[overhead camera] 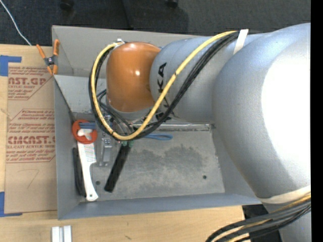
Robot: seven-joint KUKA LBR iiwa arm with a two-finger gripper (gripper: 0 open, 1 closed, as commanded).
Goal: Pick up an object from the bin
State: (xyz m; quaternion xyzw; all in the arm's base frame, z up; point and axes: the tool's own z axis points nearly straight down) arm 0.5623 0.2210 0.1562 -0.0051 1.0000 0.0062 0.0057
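My gripper (105,152) reaches down from under the orange wrist cover into the left part of the bin. Just left of it lies a white brush (88,169) with a long handle, running toward the near wall. A black marker-like stick (115,170) lies slanted just right of and below the gripper. An orange and white ring-shaped piece (82,130) rests at the brush's far end, by the left wall. Whether the gripper touches any of these is hidden.
A thin black strip (78,174) lies along the left wall beside the brush. A thin blue item (158,136) peeks out under the arm near the middle. The arm and its cables cover the bin's far and right parts.
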